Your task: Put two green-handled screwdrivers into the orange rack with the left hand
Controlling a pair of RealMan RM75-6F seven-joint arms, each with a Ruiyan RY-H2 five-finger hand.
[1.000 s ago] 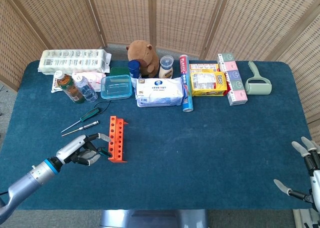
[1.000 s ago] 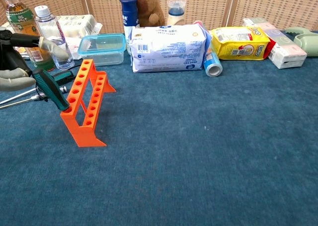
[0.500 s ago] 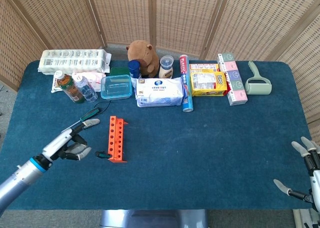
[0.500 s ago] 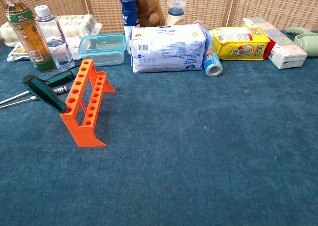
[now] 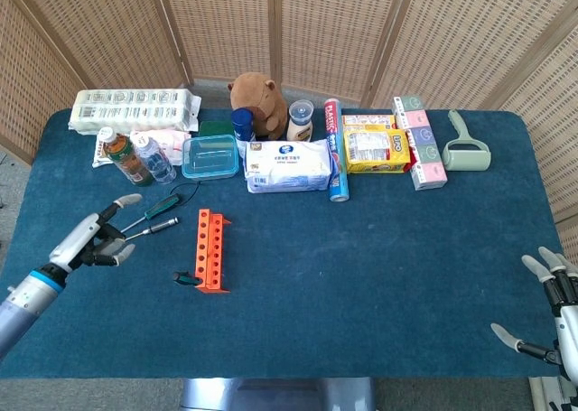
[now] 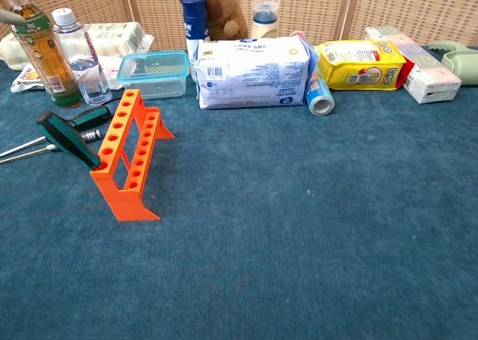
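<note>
The left hand hovers empty, fingers spread, at nine o'clock of the orange plastic rack. One green-handled screwdriver leans in a rack hole. Likely next: grasp the second green-handled screwdriver, lying at ten o'clock.

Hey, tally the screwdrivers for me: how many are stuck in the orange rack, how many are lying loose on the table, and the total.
Racked screwdriver, in the orange rack: 1
Loose screwdrivers on the table: 2
Total: 3
</note>
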